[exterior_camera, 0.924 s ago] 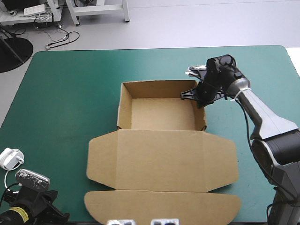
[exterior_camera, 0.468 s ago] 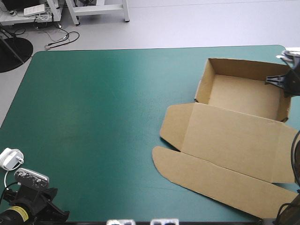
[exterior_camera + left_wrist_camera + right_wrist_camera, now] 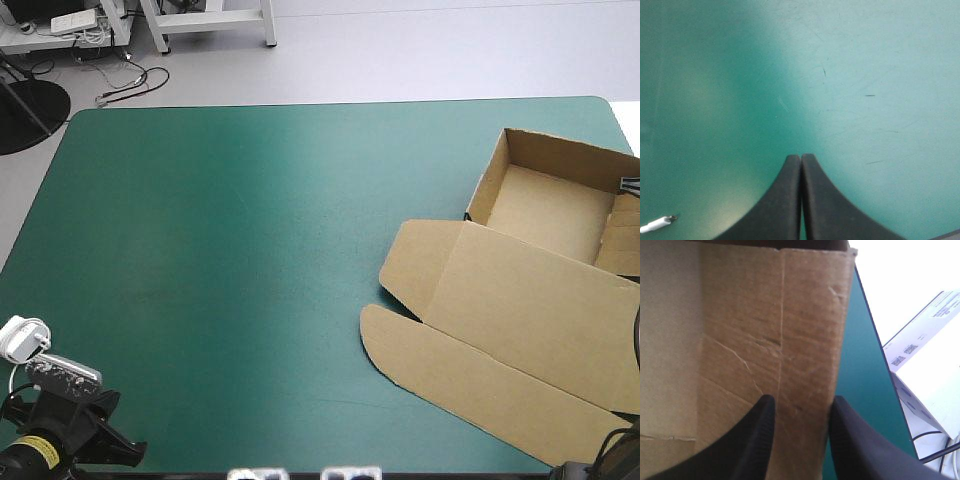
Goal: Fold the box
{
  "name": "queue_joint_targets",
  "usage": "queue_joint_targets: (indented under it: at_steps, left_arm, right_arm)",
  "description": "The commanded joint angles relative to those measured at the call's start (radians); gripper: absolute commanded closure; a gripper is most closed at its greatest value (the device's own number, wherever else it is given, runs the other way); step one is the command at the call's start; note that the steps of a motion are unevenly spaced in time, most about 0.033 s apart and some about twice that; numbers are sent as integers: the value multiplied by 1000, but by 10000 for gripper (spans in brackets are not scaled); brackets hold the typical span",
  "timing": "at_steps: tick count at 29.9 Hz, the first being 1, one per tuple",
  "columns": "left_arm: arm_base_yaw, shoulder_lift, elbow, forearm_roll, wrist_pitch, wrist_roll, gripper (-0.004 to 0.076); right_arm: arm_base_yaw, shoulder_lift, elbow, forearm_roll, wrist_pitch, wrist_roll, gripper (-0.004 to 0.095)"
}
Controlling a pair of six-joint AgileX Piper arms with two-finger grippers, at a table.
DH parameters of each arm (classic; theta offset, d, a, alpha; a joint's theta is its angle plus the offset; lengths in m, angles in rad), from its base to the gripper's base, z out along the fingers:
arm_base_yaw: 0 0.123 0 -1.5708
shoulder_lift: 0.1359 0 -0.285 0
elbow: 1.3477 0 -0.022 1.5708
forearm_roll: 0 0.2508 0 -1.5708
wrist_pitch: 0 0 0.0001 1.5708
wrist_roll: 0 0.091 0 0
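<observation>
My right gripper (image 3: 800, 402) is partly open at the brown cardboard box (image 3: 520, 300). Its 2 black fingers (image 3: 760, 430) stand loosely apart around 1 upright side wall of the open tray (image 3: 550, 205), 1 finger inside and 1 outside, above the strip of teal-green table cover (image 3: 250, 250) along the table's right edge. The box sits at the right side of the table, slightly turned, with the tray toward the far right corner. Its flat lid (image 3: 500, 370) is spread toward the near edge. My left gripper (image 3: 801, 159) is pressed together on nothing, over bare cover at the near left corner, well apart from the box.
</observation>
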Motion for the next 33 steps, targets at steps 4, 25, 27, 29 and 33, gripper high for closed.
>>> queue_joint_targets:
  at_steps: [4,25,27,29,33]
  left_arm:
    - [-4,13,-23,54,-53,0,734]
    - [-4,11,47,-19,-142,61,734]
    - [-4,11,47,-21,-142,61,734]
    - [-4,11,47,-24,-142,61,734]
    - [-4,11,47,-26,-142,61,734]
  right_arm:
    - [-6,-102,-32,1,9,-35,482]
    - [177,-772,336,391,9,-126,927]
    - [201,-868,452,391,7,-126,927]
    - [203,-954,562,389,4,-126,927]
    - [203,-1143,807,378,-38,-126,927]
